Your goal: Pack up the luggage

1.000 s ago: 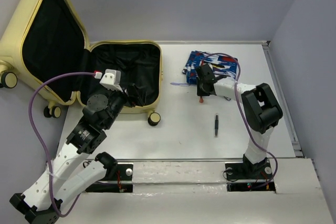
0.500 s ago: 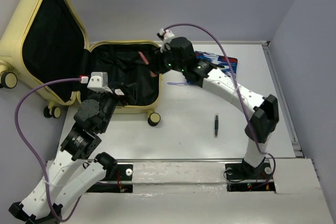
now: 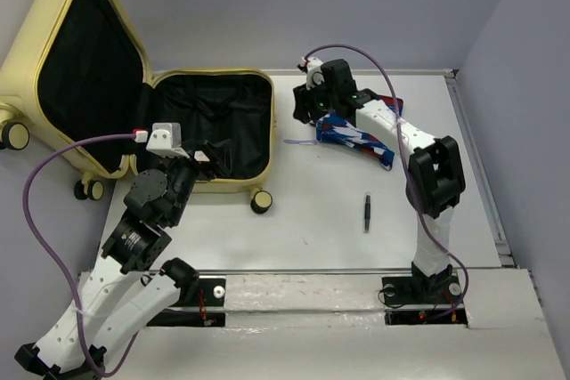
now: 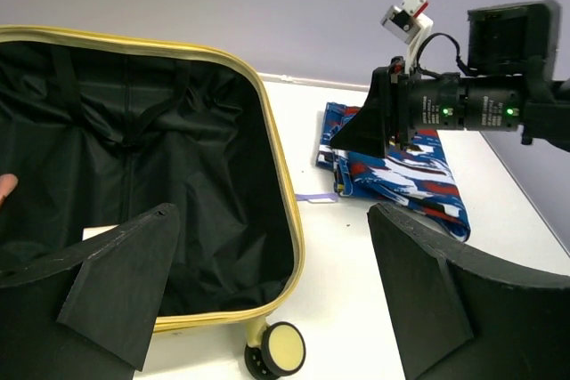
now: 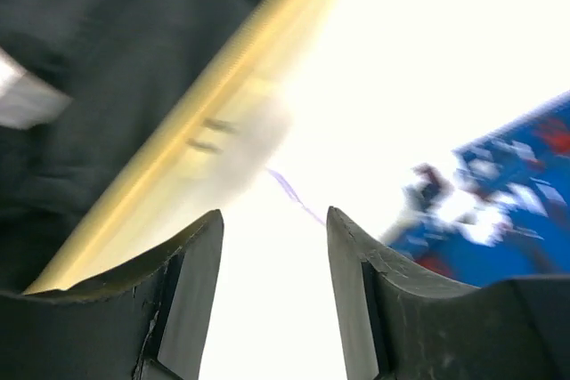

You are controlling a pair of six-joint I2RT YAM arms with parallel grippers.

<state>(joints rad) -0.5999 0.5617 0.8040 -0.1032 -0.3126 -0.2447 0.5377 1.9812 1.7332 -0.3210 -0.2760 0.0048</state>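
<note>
Top external view:
- The luggage (image 3: 53, 6) stands open at the left rear of the worktop (image 3: 312, 229). Its lid is tipped up and back to the left, and the black-lined base lies flat.
- The left gripper (image 3: 212, 162) is over the near edge of the base.
- The right gripper (image 3: 305, 109) hangs just right of the base's far right corner, above the left end of the blue patterned packet (image 3: 356, 133).
- A thin purple strip (image 3: 298, 141) lies between luggage and packet.
- A black pen (image 3: 366, 211) lies well apart, nearer the arm bases.

Left wrist view:
- The left gripper (image 4: 276, 304) has its fingers spread wide with nothing between them.
- Past them are the lining and yellow rim, with one wheel (image 4: 283, 349) at the near corner.
- The right gripper (image 4: 361, 131) is just over the packet (image 4: 401, 175); contact cannot be judged.

Right wrist view (blurred):
- The right gripper (image 5: 274, 295) has its fingers parted with a plain gap between them, and nothing is in its grasp.
- The luggage rim (image 5: 205, 131) runs diagonally at left.
- The packet (image 5: 499, 184) is at right.
</note>
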